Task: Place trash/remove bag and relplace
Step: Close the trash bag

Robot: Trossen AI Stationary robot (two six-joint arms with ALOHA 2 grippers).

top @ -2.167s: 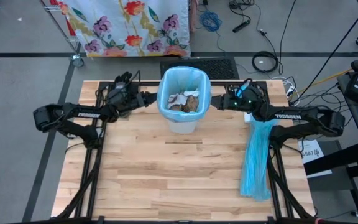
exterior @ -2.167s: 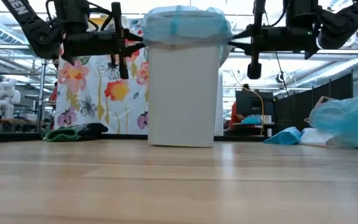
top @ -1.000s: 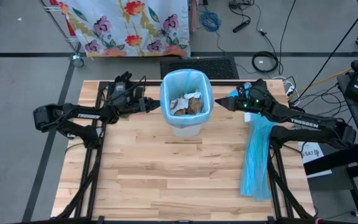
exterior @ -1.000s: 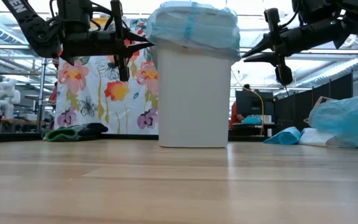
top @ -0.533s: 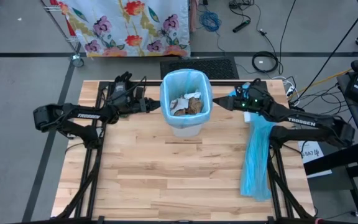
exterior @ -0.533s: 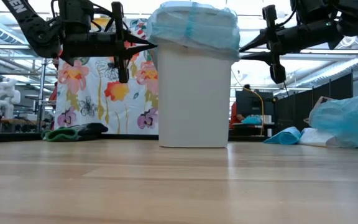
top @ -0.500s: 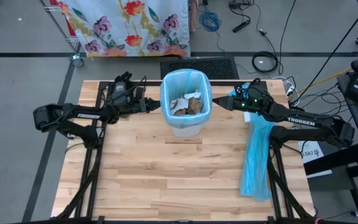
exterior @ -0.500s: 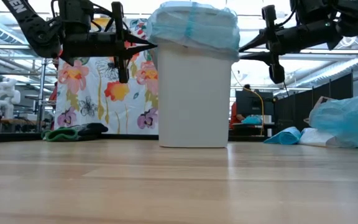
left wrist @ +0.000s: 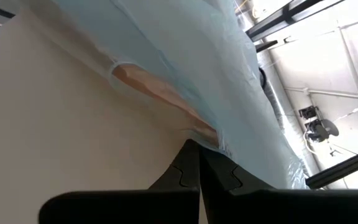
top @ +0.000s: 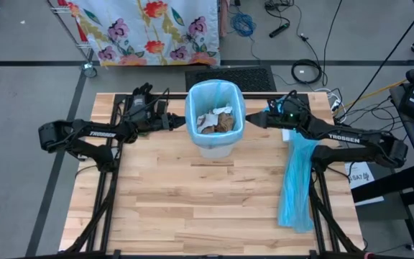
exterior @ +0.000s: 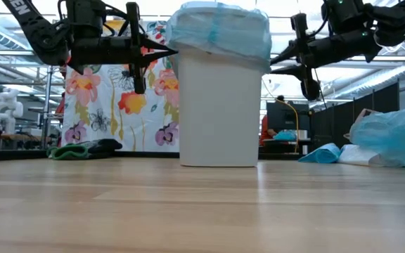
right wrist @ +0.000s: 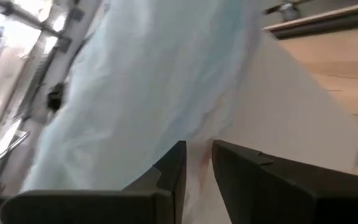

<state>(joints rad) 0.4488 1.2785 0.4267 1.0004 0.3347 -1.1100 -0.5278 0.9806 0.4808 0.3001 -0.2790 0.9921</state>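
Now | left pincer (top: 179, 120): closed | right pincer (top: 249, 119): parted | trash (top: 215, 120) between

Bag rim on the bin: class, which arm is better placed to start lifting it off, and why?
Probably the left. The left gripper is shut with its tips at the bag's edge on the bin; the right gripper is open, at the rim.

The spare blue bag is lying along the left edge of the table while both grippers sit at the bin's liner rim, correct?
Not quite: the high view shows the spare blue bag along the table's right edge, under the right arm. The left gripper and right gripper are indeed at the bin's liner rim.
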